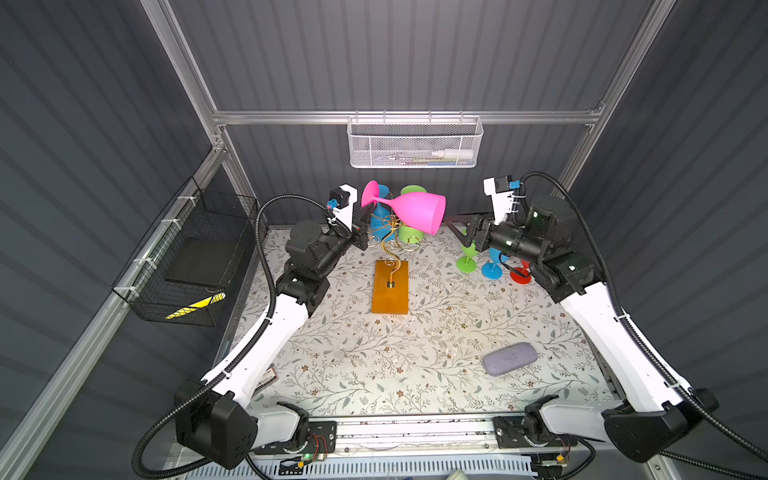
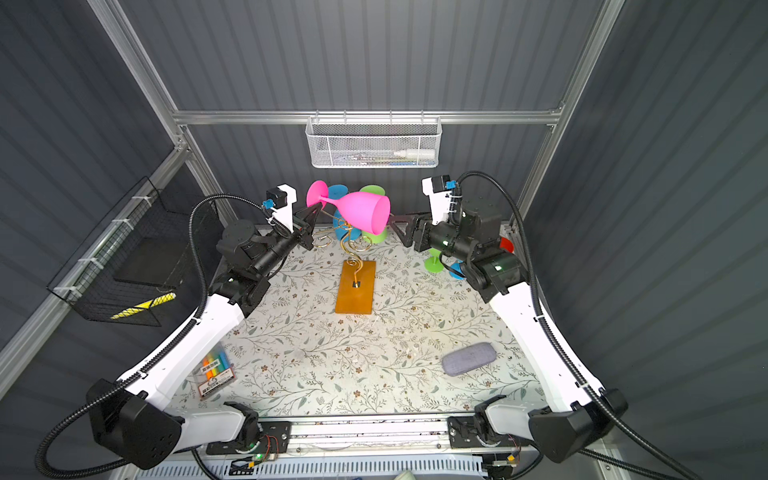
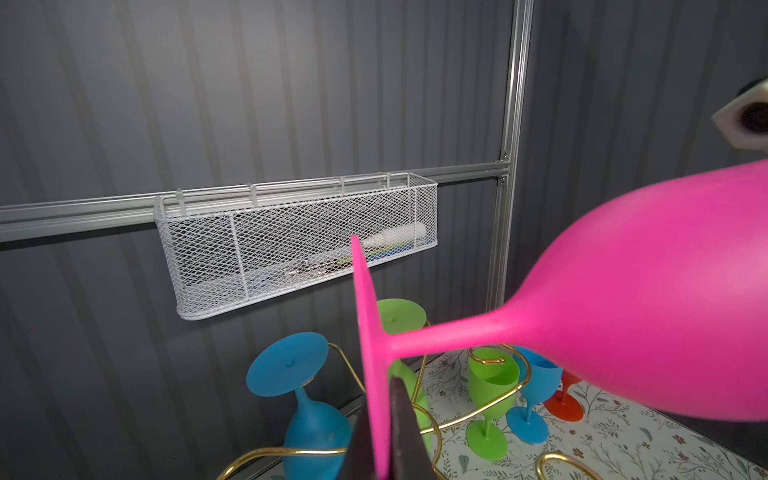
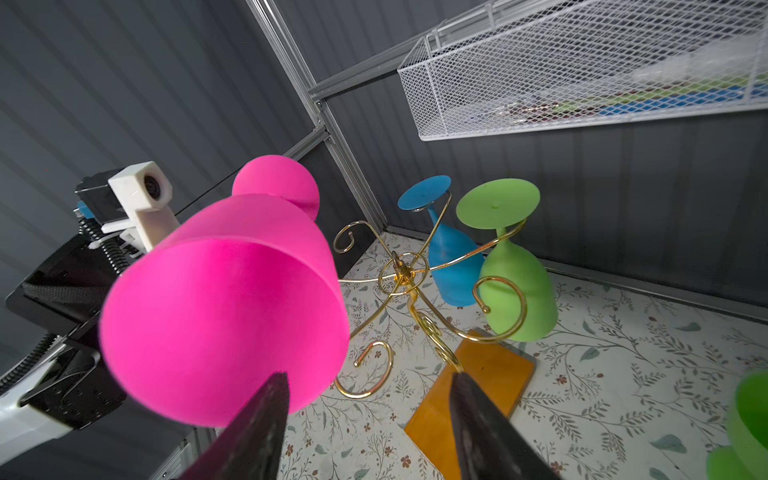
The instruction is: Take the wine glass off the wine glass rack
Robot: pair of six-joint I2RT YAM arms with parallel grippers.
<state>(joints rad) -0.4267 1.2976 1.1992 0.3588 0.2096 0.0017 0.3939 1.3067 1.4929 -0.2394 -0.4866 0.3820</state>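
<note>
Nearest the camera head, a grey case and a pack of markers are lying on the flowered table, well apart from the work. Further in, the wine glass rack is standing on its amber base. Three small glasses, green, blue and red, are standing to its right under the right arm.

Above the rack's gold scroll arms, the pink wine glass is lying almost level in the air and appears clear of the wire. The left jaws are clamping only the thin edge of its foot. The right jaws are standing apart at the bowl's rim, one of them overlapping it in the right wrist view, with no hold on it.

Behind, a blue glass and a green glass are hanging upside down on the rack, and a white mesh basket is hanging on the back wall.

The danger lies in that edge grip: the heavy bowl is sticking far out sideways and may be levering the foot round between the left jaws. A nudge from the right jaws on the wide, rounded bowl could twist it loose. It would then drop onto the rack and knock the hanging glasses.
</note>
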